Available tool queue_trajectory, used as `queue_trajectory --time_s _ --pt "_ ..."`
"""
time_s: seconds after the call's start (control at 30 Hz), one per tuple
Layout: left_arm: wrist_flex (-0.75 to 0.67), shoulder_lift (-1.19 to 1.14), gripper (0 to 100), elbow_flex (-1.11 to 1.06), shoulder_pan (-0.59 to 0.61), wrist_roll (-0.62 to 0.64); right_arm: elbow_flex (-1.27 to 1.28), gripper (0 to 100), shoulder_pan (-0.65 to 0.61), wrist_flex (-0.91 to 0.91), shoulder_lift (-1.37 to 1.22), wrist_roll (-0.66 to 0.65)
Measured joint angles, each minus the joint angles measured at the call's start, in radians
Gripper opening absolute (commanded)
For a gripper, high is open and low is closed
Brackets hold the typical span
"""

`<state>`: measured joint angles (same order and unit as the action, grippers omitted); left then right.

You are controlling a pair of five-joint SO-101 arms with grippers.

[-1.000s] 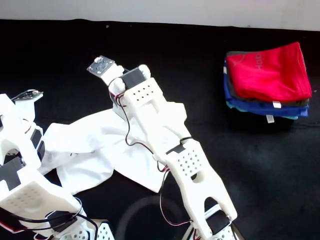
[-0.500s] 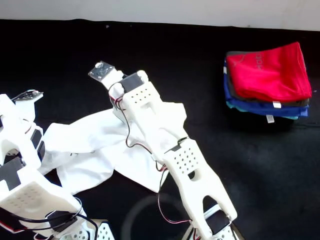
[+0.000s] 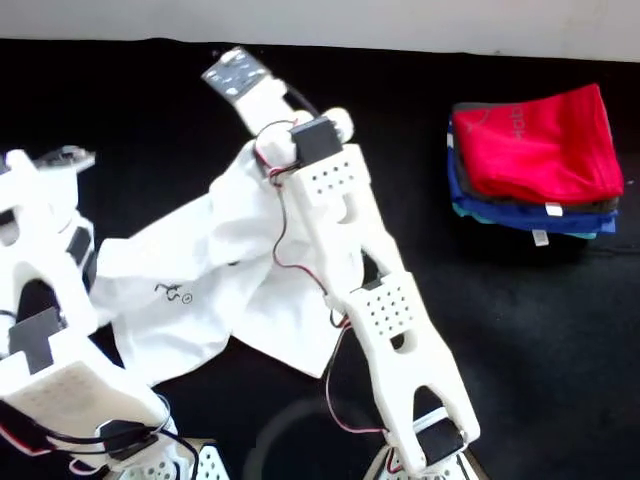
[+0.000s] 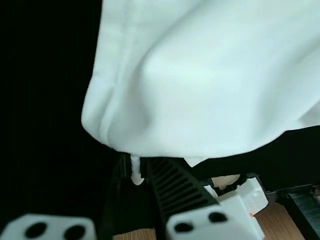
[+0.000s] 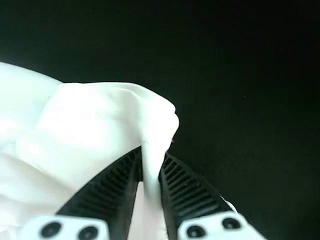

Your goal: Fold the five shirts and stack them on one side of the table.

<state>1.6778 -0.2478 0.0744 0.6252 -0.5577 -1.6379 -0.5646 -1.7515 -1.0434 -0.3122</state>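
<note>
A white shirt (image 3: 210, 290) lies rumpled on the black table (image 3: 400, 150), left of centre, its far edge lifted. My right gripper (image 5: 150, 165) is shut on a fold of the white shirt (image 5: 100, 125); in the high view that arm (image 3: 340, 230) stretches over the cloth toward the back. My left gripper (image 4: 134, 172) is shut on an edge of the white shirt (image 4: 210, 85), with its arm (image 3: 40, 280) at the table's left side. A stack of folded shirts (image 3: 535, 160), red on top and blue below, sits at the right.
Both arm bases stand at the near edge, the right one (image 3: 420, 440) near the middle. Bare black table lies between the white shirt and the folded stack. A pale wall strip (image 3: 400, 20) runs behind the table's far edge.
The right arm has swung toward the far side and lifted, pulling the white shirt's edge up and back with it. The left arm shifted slightly farther back.
</note>
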Motion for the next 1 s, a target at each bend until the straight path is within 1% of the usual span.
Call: queue_trajectory --time_s 0.03,0.1,0.23,0.33,0.47,0.6,0.77,0.93,1.0 --pt "0.037 0.0 1 0.061 -0.015 0.021 0.0 0.5 0.021 0.0 0.009 0.02" --pt "0.068 0.0 1 0.18 -0.037 0.066 0.0 0.5 0.064 -0.002 0.055 0.048" --pt "0.084 0.002 1 0.381 -0.068 0.13 -0.002 0.5 0.149 -0.003 0.23 0.061" --pt "0.084 0.043 1 0.476 -0.095 0.169 -0.005 0.5 0.193 -0.003 0.362 0.064" --pt "0.086 0.173 1 0.517 -0.141 0.183 -0.005 0.5 0.216 -0.003 0.494 0.064" --pt "0.092 0.308 1 0.517 -0.178 0.183 -0.018 0.5 0.226 -0.003 0.537 0.064" --pt "0.092 0.451 1 0.549 -0.184 0.183 -0.017 0.5 0.232 -0.003 0.577 0.064" --pt "0.084 0.555 1 0.56 -0.184 0.183 -0.018 0.5 0.232 -0.003 0.71 0.064" --pt "0.071 0.575 1 0.56 -0.184 0.181 -0.018 0.5 0.232 -0.003 0.766 0.038"
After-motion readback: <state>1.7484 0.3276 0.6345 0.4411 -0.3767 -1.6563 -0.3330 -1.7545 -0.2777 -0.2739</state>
